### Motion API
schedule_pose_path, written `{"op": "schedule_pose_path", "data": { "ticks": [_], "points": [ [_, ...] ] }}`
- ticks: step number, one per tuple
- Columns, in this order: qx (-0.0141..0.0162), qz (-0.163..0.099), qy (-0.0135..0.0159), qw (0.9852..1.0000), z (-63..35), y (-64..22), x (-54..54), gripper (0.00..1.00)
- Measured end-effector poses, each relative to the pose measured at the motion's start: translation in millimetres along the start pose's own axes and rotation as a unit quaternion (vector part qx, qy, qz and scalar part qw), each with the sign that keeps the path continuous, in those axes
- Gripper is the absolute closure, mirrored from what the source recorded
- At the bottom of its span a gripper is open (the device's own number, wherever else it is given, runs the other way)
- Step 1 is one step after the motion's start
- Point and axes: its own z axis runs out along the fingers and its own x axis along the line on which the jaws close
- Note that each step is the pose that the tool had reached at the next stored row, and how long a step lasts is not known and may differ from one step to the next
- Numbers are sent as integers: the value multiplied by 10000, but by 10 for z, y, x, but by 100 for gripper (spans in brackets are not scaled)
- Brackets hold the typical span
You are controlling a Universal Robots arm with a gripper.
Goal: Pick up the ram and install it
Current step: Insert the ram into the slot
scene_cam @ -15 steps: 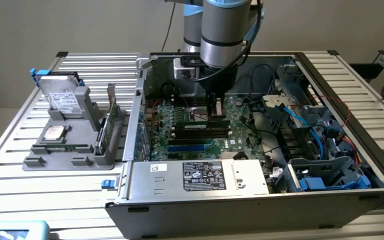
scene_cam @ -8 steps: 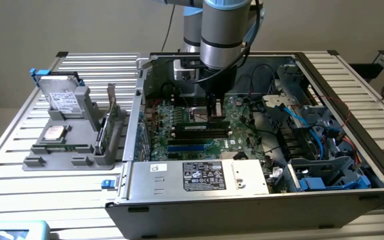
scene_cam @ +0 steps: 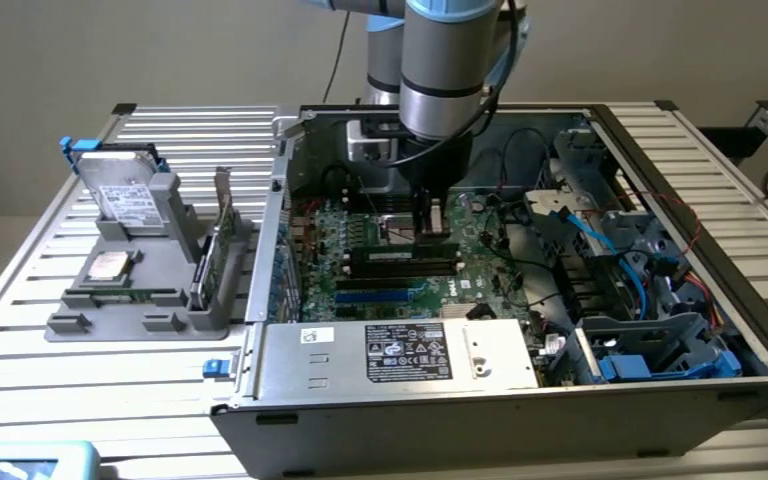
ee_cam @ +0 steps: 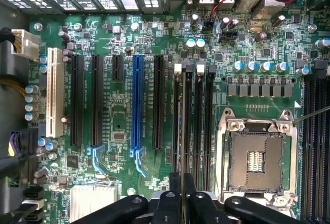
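Grips the memory stick (ee_cam: pixel 180 149) in a nearly closed claw (ee_cam: pixel 181 188), edge-on directly over the black memory slots (ee_cam: pixel 198 131) beside the processor socket (ee_cam: pixel 256 154). Calls for keeping it upright, matching both ends to the white latches (ee_cam: pixel 178 68), and pressing evenly without tilt.

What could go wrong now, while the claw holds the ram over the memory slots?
The ram, gripped edge-on by the claw, may miss its place among the narrow, closely set memory slots and scrape the motherboard. The open CPU socket lies right beside them; a slip could hit its exposed contacts.
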Motion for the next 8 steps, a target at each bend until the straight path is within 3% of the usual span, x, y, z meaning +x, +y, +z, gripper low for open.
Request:
{"op": "schedule_pose_path", "data": {
  "ticks": [3, 8],
  "points": [
    [0, -1, 15, 10000, 11, 2, -1, 86],
    [2, 2, 70, 10000, 29, 4, -5, 86]
  ]
}}
